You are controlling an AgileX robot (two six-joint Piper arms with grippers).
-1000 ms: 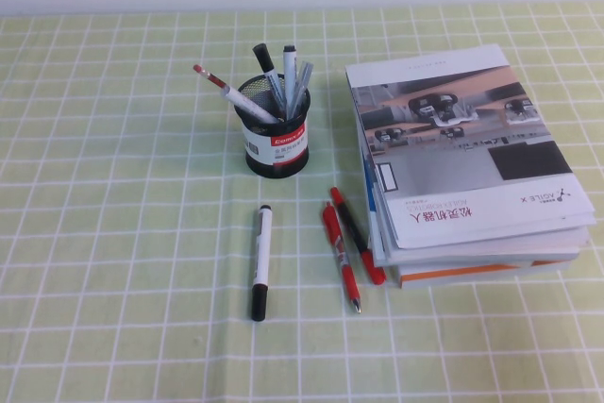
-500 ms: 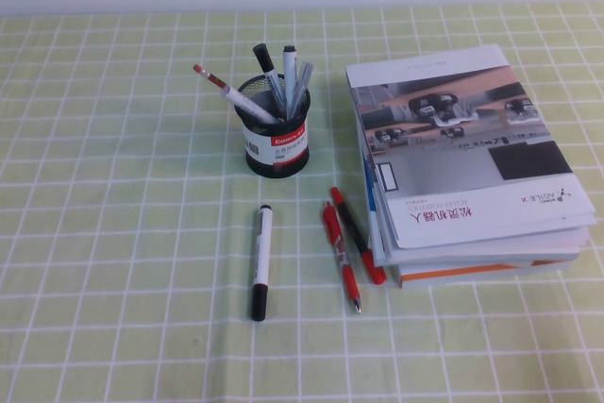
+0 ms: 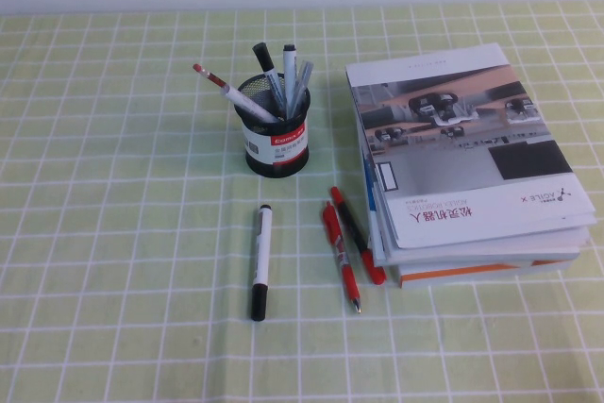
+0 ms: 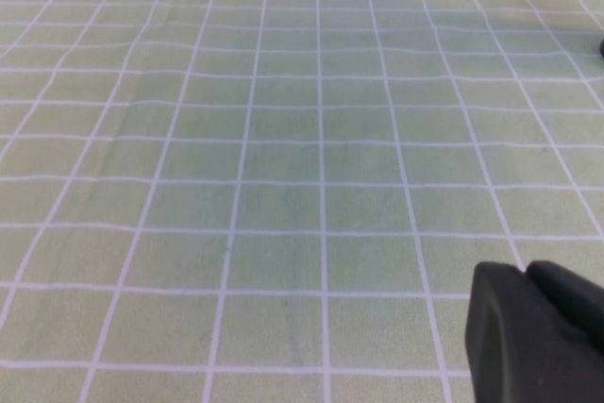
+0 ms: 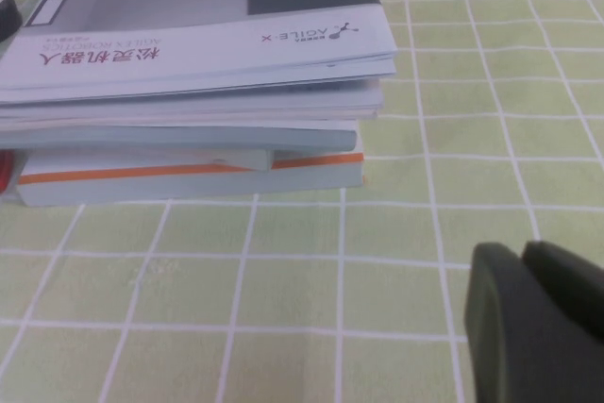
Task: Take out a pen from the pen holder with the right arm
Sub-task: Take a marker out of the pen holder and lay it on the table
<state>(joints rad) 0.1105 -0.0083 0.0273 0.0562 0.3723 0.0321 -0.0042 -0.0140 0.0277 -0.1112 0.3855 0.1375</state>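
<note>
Pens (image 3: 281, 73) are leaning on the rim of the holder (image 3: 274, 137), caps sticking up, which is likely leaving them open to a grasp from above. Right gripper (image 5: 522, 257) is sitting with fingers (image 5: 495, 318) pressed together, holding nothing, low over the cloth (image 5: 283, 290) beside the books (image 5: 189, 92) and well apart from the holder. Left gripper (image 4: 525, 276) is resting likewise closed and empty over bare cloth, probably parked, since this task is calling for one arm.
</note>
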